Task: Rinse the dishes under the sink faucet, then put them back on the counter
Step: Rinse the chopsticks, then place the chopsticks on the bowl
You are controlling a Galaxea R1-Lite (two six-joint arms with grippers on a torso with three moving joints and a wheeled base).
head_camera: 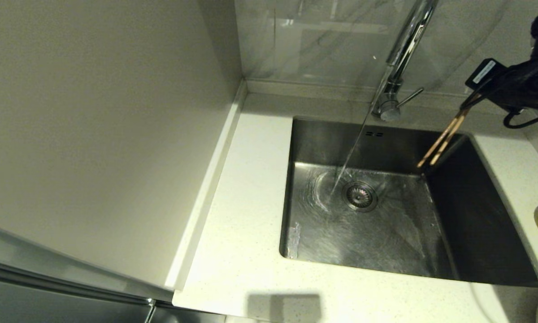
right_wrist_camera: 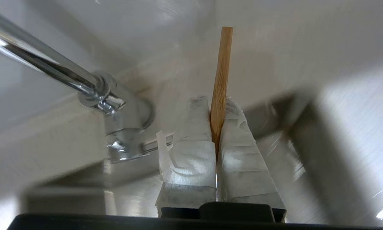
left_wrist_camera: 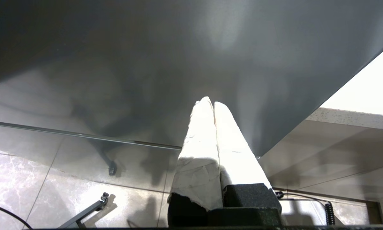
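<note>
White speckled stone worktop (head_camera: 246, 215) surrounds the square brushed-steel sink (head_camera: 385, 233), where water runs from the tall chrome faucet (head_camera: 403, 49). Above its back right corner, the right tool (right_wrist_camera: 217, 127) clamps two thin brown wooden chopsticks (head_camera: 444, 139). Away from the sink, the left tool (left_wrist_camera: 213, 105) is pressed closed, empty.

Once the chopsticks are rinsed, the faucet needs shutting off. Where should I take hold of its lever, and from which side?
Probably the free outer end of the lever, approached from the robot's right. It is a thin straight rod jutting from the faucet base toward that side, clear of the water stream. The right gripper is shut on the chopsticks, so those must go down first.
</note>
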